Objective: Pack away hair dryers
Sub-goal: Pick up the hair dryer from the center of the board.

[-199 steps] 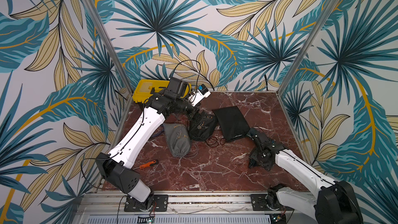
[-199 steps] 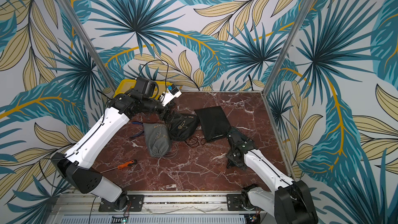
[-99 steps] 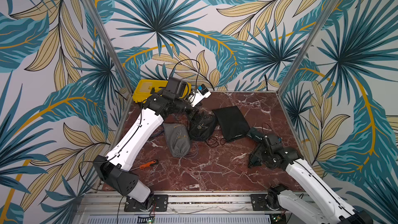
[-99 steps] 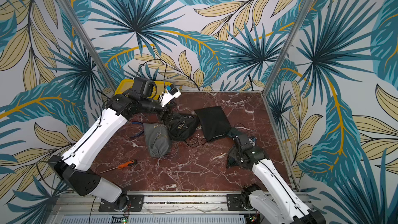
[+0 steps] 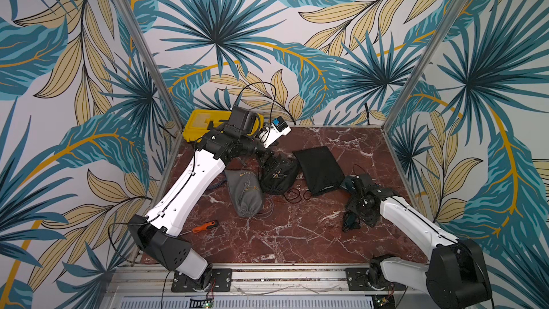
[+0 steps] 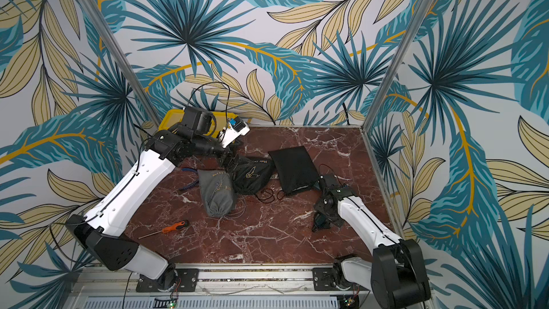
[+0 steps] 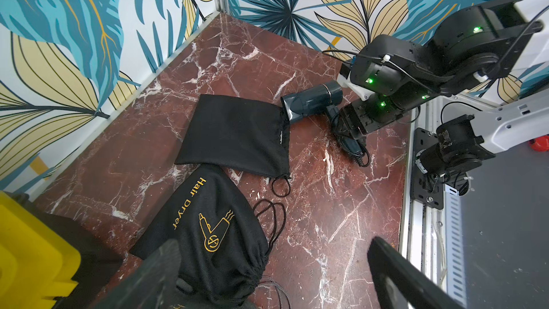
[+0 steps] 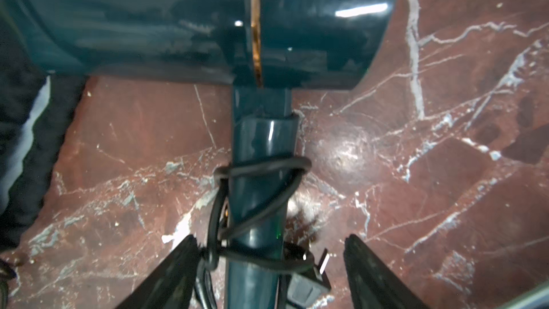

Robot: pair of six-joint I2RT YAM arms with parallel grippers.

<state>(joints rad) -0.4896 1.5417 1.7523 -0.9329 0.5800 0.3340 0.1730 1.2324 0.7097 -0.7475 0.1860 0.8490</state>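
Right of centre, the dark teal hair dryer (image 7: 312, 99) lies on its side on the red marble table (image 7: 326, 233). Its nozzle is at the open mouth of the flat black bag (image 7: 234, 135), its cord is wound round the handle, and the plug is loose at the handle's end. Low at that end, the right gripper (image 8: 270, 242) has its jaws parted astride the handle with a gap on each side, so no grip; whether one finger brushes the cord is lost in blur. At back left, the left gripper (image 7: 273, 248) is spread full wide and holds nothing, over the bulging black drawstring bag (image 7: 208, 233) stitched "Hair Dryer". The grey bag (image 5: 246, 191) lies just beside that one. The orange-handled screwdriver (image 5: 205, 227) lies near the left arm's base, and the yellow case (image 5: 202, 124) sits in the back corner.
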